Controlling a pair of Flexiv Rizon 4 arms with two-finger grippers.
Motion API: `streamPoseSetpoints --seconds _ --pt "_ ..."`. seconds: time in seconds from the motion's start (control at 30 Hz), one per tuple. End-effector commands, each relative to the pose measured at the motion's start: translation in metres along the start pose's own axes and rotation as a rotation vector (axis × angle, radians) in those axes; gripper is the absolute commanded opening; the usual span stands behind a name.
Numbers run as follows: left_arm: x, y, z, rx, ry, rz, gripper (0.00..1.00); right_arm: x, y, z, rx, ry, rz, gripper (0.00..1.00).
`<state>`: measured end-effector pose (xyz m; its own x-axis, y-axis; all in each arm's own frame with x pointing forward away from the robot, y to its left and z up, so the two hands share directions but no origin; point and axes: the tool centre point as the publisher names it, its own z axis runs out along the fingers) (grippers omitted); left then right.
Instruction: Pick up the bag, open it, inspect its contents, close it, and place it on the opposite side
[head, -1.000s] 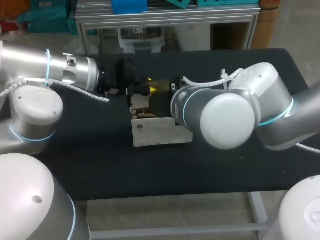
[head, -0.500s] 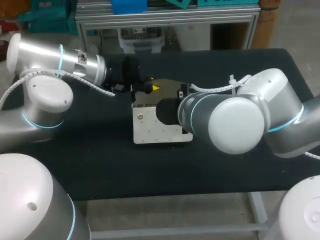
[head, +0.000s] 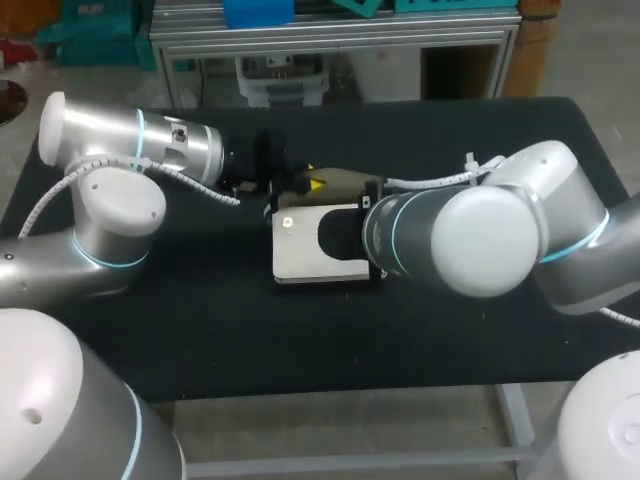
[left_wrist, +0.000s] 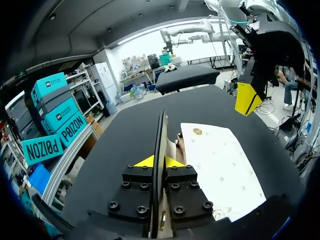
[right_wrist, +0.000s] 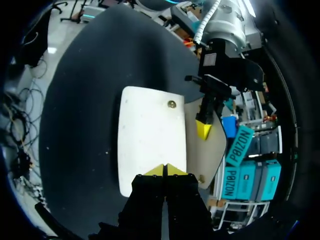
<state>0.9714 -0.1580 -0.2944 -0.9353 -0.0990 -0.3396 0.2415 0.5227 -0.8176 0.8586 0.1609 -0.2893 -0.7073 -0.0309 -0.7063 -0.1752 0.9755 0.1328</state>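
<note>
1. State: the bag (head: 310, 250) sat mid-table (head: 200, 330), white panel lying flat, flap (right_wrist: 212, 145) raised on the left-arm side. The left gripper (left_wrist: 159, 162) was clamped on the flap, which showed edge-on between its yellow tips. The right gripper (right_wrist: 165, 170) had its tips clenched together over the panel's near edge. I couldn't tell whether it touched the bag or had any material in it.
2. Main risk: the bag body looked unanchored. If the right gripper wasn't actually pinning or pinching the panel, any pull on the flap would have dragged or lifted the whole bag instead of opening it.
3. Slip risk: the left hold looked like a thin-sheet pinch near the flap's edge. A sideways pull or a twist could have let the flap slide out and drop shut.
4. Collision risk: the two grippers sat near each other over the same small bag. A lift or re-grip on either side without clearance could have knocked fingers together.
5. Over-pull risk: if both did hold, pulling apart too far could have strained the flap's fold or tipped the contents out. The contents weren't visible in any view.
6. Closing risk: the snap (right_wrist: 171, 104) sat on the panel near the fold. A skewed flap would have missed it, leaving the bag unlatched for the carry across.
</note>
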Motion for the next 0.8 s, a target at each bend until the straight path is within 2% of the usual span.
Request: streamPoseSetpoints --seconds 0.03,0.23,0.4,0.6,0.73,0.8 --pt "0.003 0.006 0.010 0.013 -0.009 0.008 0.00 0.013 -0.006 0.007 -0.044 -0.293 -0.002 0.00" --pt "0.002 0.013 0.017 -0.009 0.000 -0.005 0.00 0.031 -0.009 0.017 -0.033 -0.267 0.004 0.00" --pt "-0.001 0.021 0.021 -0.039 0.009 -0.039 0.00 0.051 -0.007 0.009 0.010 -0.290 -0.009 0.00" --pt "-0.005 0.026 0.025 -0.048 0.033 -0.072 0.00 0.071 -0.007 0.009 0.059 -0.302 -0.031 0.08" --pt "-0.006 0.029 0.028 -0.050 0.055 -0.085 0.00 0.078 -0.013 0.014 0.067 -0.314 -0.019 0.10" --pt "-0.005 0.030 0.030 -0.047 0.077 -0.092 0.00 0.078 -0.016 0.016 0.079 -0.330 -0.016 0.16"
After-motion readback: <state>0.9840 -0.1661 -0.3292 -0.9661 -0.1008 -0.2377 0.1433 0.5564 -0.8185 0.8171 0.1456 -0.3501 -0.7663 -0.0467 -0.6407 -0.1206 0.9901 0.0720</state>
